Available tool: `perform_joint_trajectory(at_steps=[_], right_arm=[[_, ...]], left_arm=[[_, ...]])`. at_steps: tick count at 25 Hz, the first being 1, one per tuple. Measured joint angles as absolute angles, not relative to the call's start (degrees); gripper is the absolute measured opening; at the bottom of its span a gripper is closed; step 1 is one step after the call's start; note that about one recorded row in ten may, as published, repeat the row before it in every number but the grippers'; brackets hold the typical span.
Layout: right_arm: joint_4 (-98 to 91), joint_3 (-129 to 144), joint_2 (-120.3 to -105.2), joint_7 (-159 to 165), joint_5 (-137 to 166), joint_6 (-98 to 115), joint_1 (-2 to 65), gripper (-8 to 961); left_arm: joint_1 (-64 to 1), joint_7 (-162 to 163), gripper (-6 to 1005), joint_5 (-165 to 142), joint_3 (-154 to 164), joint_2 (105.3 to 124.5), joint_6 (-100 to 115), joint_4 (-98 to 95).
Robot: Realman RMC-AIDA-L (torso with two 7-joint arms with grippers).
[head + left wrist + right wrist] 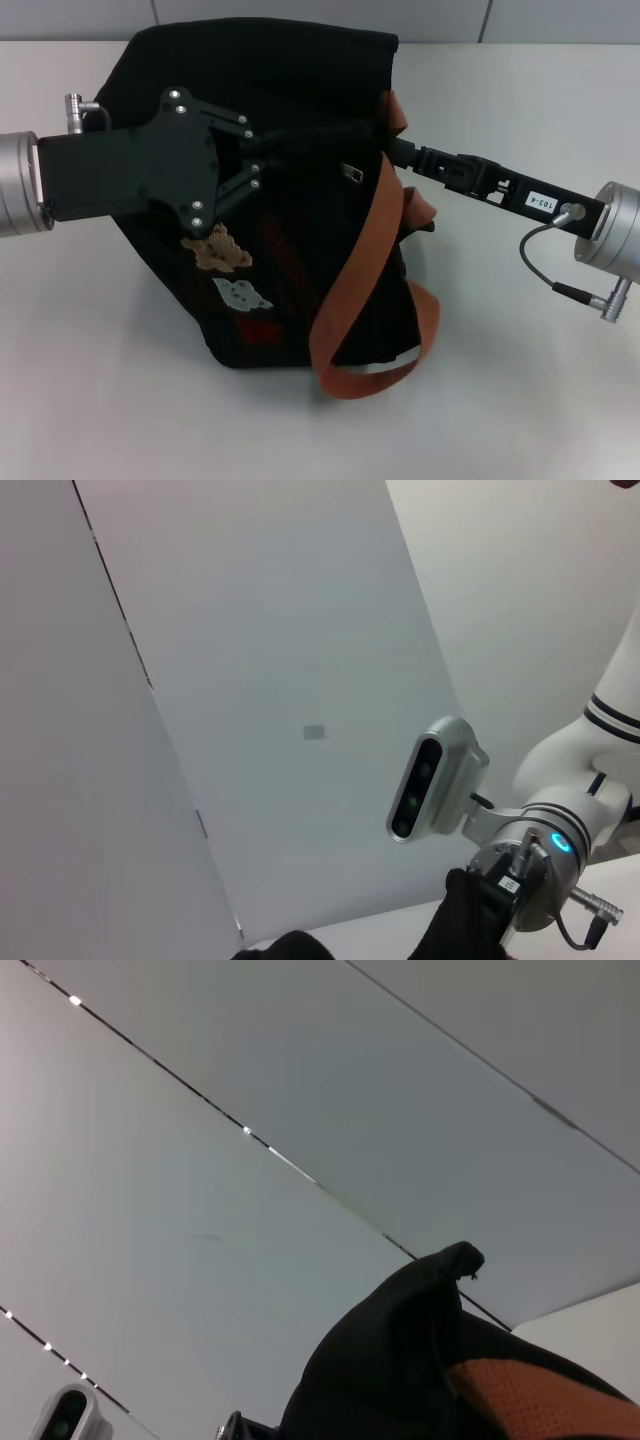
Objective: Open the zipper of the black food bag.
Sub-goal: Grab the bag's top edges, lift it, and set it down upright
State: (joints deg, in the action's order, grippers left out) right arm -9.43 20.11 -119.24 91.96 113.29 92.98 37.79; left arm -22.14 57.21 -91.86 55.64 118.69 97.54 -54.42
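Zipper [350, 170] looks mostly shut on the black food bag [290, 330] mid-tabletop [90, 380]. My left hand [262, 165] pinches bag fabric; right hand [392, 148] reaches in, grip I cannot tell.

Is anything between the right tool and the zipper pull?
Yes. An orange strap drapes over the bag between the right tool and the silver pull.

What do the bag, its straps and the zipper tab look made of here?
The black food bag looks like soft matte fabric, sagging and creased. The straps seem woven orange-brown webbing, flat and bending freely. The pull tab looks like silver metal with a slight shine, though it is small.
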Motion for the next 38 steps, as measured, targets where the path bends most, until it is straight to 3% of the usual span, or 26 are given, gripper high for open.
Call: perform_joint_trajectory(at_steps=[11, 22, 38], right_arm=[[-12.5, 19.6, -119.12, 87.2, 113.2, 95.2, 36.3, 88], [-13.9, 20.8, -119.09, 77.5, 113.7, 95.1, 36.4, 246], [-9.9, 22.8, -119.51, 55.1, 113.4, 88.9, 36.4, 237]], left_arm=[[-22.4, 56.5, 89, -91.5, 55.2, 118.65, 97.0, -52.9], [-23.1, 56.4, 88, -91.5, 55.2, 118.65, 96.0, -52.1], [-23.5, 56.3, 93, -91.4, 55.3, 118.74, 96.1, -51.6]])
